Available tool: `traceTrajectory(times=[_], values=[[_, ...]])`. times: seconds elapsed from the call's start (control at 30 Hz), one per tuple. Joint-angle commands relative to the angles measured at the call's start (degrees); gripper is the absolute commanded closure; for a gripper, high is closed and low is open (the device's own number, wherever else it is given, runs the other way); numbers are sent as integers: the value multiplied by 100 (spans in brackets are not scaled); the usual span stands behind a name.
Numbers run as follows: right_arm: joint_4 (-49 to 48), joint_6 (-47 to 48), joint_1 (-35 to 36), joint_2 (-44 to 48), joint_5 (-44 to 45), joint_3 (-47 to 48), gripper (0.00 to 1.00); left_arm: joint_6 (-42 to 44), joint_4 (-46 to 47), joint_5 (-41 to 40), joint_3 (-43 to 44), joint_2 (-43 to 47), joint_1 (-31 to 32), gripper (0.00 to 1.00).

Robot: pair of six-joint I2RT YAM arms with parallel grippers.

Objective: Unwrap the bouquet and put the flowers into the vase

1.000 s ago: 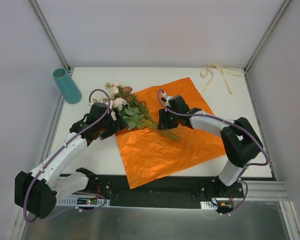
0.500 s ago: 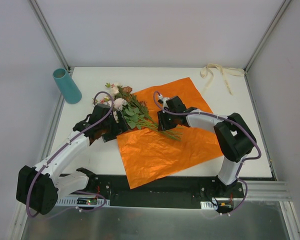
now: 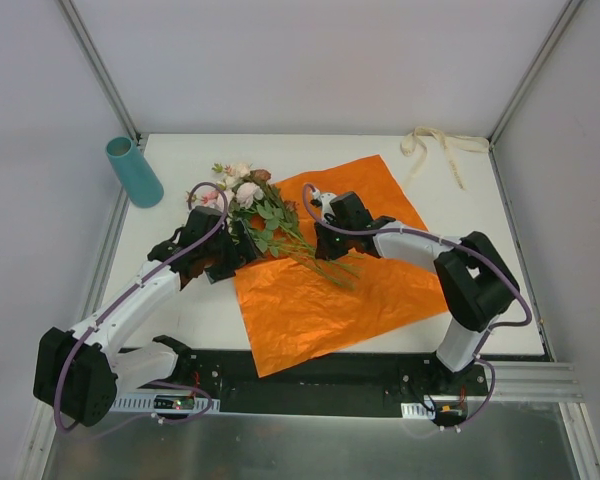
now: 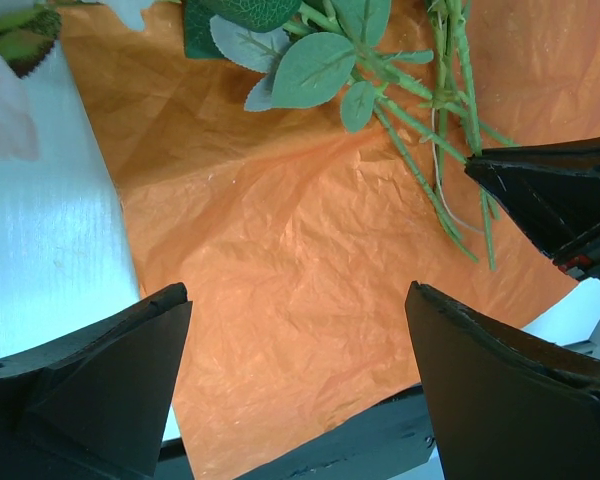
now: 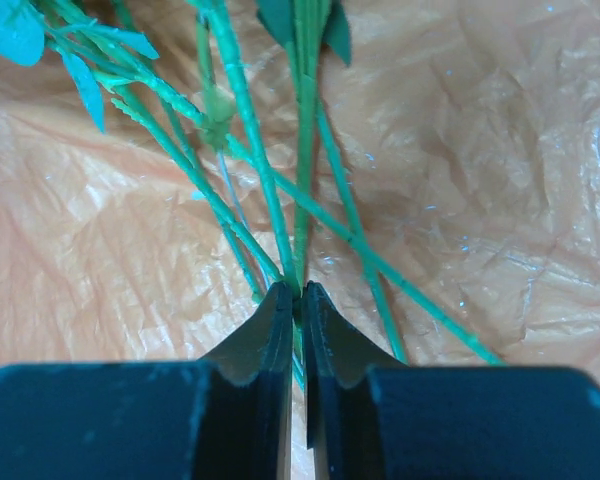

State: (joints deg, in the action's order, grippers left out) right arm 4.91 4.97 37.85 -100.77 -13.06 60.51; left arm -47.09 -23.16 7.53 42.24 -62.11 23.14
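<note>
Right gripper (image 5: 300, 288) clamps stem ends of pink-cream artificial roses (image 3: 260, 212); long axis: blooms rear-left, over crinkly orange paper sheet (image 3: 325, 300), tabletop centre. Left gripper (image 4: 298, 300) wide, empty. Teal cylindrical vase (image 3: 133, 171): rear-left corner, nearer that gripper.

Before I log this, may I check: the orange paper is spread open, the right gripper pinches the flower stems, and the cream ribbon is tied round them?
No: the cream ribbon lies loose at the back right corner of the table, not round the flower stems, as the top external view shows. The orange paper is spread open; the right gripper pinches those stems.
</note>
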Motion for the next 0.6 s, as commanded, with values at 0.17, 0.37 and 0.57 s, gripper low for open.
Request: traceTrajectory(times=[0.17,0.37,0.57], values=[[-288,92,109,453,-100,5,100,-98,171,170,-32,32,-72,7],[-402,21,109,602,-364,-30,99,-466,522,301,109,-152,-72,11],[-797,-321,118,743,-504,-188,100,-1433,1812,521,39,-591,-72,23]])
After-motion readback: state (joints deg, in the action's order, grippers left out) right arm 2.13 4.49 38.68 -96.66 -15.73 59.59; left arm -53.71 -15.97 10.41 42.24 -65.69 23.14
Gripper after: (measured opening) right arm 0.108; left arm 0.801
